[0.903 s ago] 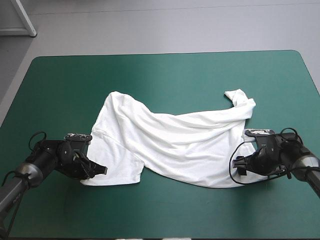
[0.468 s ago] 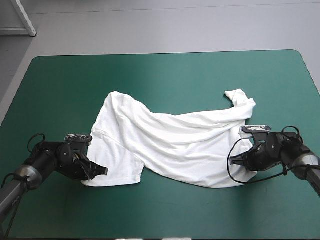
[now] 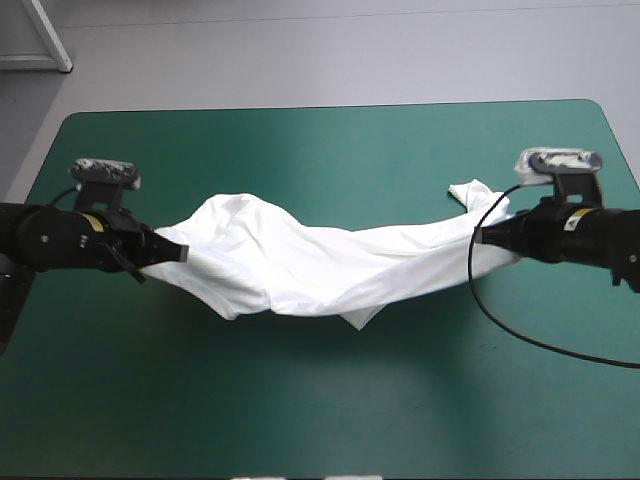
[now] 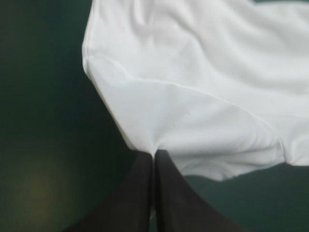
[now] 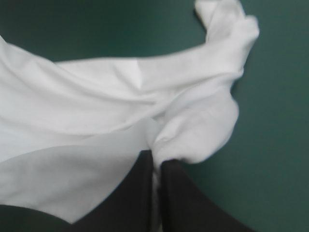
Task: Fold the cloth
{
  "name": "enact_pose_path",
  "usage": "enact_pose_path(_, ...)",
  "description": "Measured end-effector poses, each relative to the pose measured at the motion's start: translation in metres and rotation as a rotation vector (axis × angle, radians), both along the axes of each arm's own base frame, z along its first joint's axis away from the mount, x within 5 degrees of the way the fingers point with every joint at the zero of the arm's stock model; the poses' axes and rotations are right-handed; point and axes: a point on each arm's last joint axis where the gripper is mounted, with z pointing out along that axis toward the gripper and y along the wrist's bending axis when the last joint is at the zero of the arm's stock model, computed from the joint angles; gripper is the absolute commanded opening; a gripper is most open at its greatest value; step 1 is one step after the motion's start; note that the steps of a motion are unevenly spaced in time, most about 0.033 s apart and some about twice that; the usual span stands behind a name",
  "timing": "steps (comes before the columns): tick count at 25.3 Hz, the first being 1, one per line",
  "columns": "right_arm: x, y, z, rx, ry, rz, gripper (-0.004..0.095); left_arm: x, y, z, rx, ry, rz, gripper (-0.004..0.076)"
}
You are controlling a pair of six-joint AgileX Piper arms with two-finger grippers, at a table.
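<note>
The white T-shirt is partly lifted between both arms, its far part still on the teal-green table, sagging in the middle with a fold drooping toward the table's near side. My left gripper is shut on the T-shirt's left edge; in the left wrist view its black fingers meet in a point with the T-shirt pinched at their tip. My right gripper is shut on the right edge; in the right wrist view the T-shirt bunches at the tip of the gripper. A twisted sleeve sticks out toward the far side.
The teal-green table lies bare on its near side and along its far side. The right arm's cable hangs in a loop below the wrist.
The right gripper shut on the T-shirt's right edge. Both arms then lifted and pulled apart, raising the T-shirt's held edges off the table and stretching it between them.
</note>
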Motion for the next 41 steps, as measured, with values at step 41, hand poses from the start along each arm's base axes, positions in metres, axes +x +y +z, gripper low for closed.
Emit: enact_pose_path(41, 0.157, 0.004, 0.122, -0.089, -0.431, -0.099, -0.0019, 0.154, -0.018, 0.110, 0.136, -0.553, -0.071, -0.0009)
